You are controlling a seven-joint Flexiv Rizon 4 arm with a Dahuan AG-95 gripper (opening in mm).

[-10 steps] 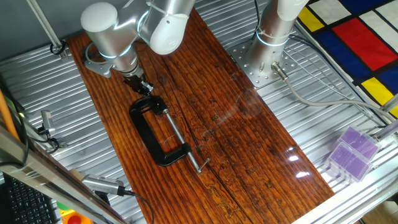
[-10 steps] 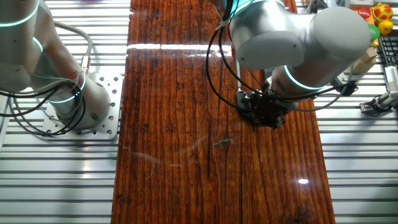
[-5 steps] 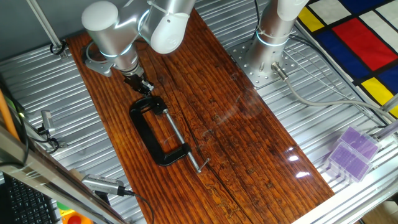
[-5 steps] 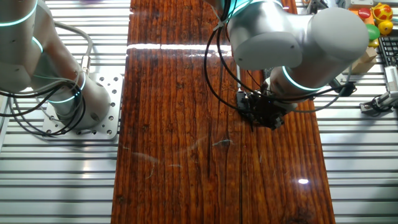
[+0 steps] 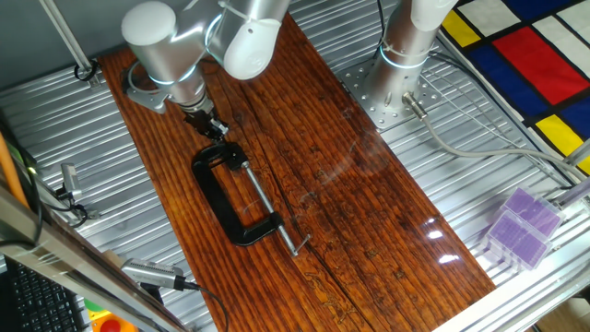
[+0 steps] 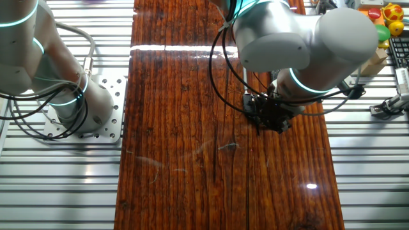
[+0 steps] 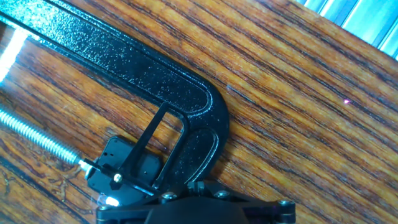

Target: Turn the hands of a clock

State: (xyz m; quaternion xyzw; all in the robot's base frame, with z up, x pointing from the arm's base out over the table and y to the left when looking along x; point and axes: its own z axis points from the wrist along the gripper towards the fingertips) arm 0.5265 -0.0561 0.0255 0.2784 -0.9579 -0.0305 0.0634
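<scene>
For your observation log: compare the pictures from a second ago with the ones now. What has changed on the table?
Nothing has visibly changed. The claw is still down at the jaw end of the black C-clamp, and the clamp lies in the same spot on the wooden board.

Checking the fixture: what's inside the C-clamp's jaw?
Hand view: a small black clock sits in the C-clamp jaw against the screw tip. The gripper fingers are close to it, and its hands are in view.
</scene>
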